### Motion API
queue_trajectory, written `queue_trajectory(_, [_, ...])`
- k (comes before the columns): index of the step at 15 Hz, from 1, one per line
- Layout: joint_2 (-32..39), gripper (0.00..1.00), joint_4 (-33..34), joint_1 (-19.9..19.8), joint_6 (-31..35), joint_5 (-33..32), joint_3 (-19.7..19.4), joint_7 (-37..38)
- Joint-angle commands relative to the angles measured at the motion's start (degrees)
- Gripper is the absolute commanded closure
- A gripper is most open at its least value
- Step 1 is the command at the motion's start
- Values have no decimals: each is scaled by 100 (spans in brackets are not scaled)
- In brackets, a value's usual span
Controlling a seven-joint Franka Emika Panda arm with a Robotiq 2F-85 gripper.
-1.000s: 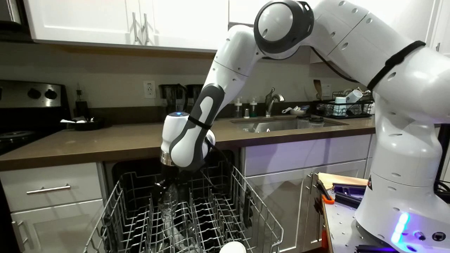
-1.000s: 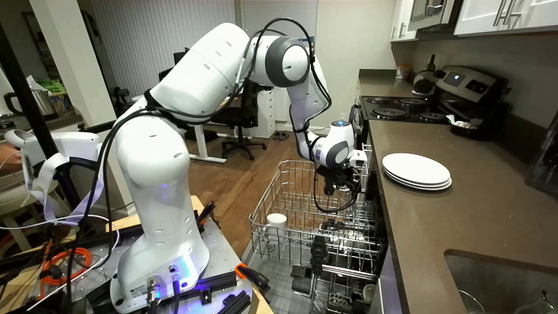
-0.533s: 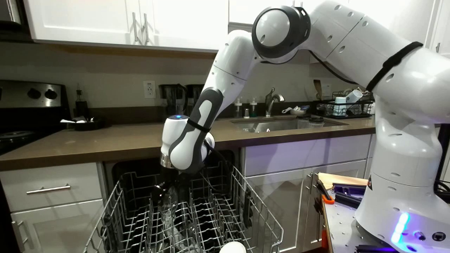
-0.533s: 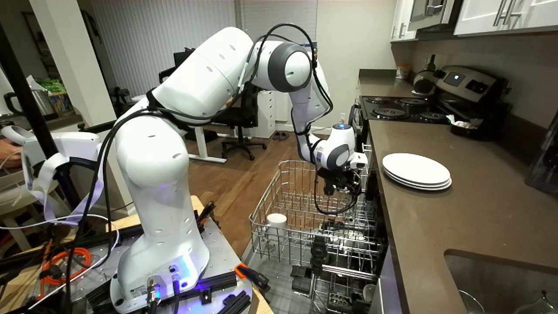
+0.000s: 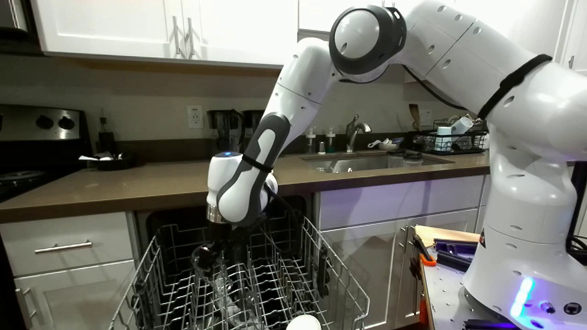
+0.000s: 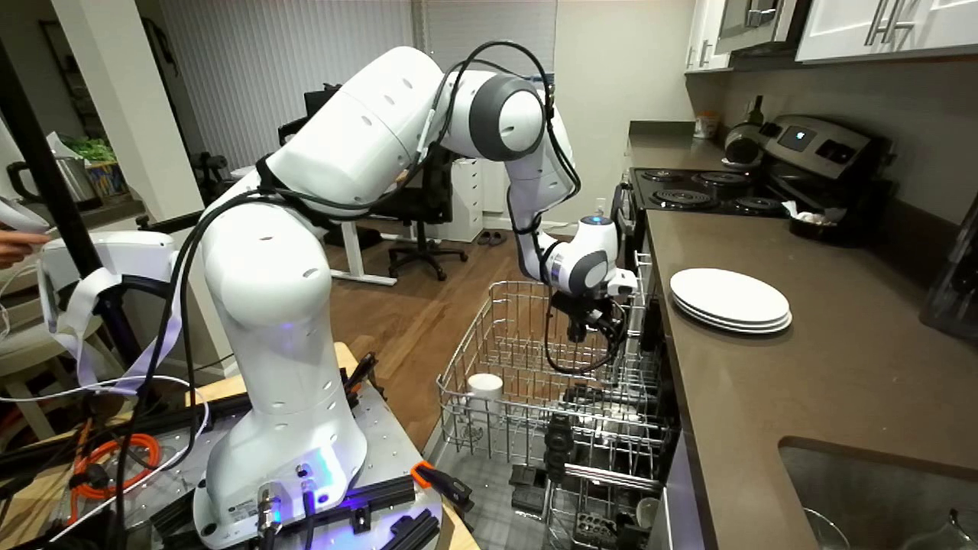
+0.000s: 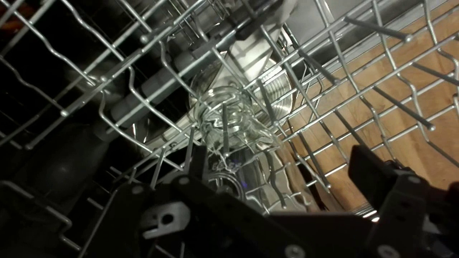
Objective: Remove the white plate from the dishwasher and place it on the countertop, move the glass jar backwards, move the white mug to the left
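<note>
While the jaws stand spread by the jar (image 7: 245, 141) inside the rack's edges (image 5: 337, 259), its likely light, slick, breakable glass should suit a gentle mid-body grip.

Plates (image 6: 730, 296) sit on the countertop (image 6: 840, 351), mug (image 6: 485, 386) and jar (image 7: 247, 154) in the dishwasher rack (image 5: 338, 261).
</note>
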Motion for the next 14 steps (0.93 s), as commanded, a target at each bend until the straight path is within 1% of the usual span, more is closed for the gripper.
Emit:
queue_trajectory(1, [-329, 0, -220, 96, -340, 167, -32, -165])
queue_trajectory(4, [-640, 0, -466, 272, -523, 106, -131, -64])
queue_trajectory(7, [-1133, 0, -938, 538, -702, 18, -227, 38])
queue_trajectory(11, [-1925, 0, -1828, 1171, -832, -216, -465, 364])
queue_trajectory(14, [-2440, 0, -2539, 1669, -677, -434, -610, 795])
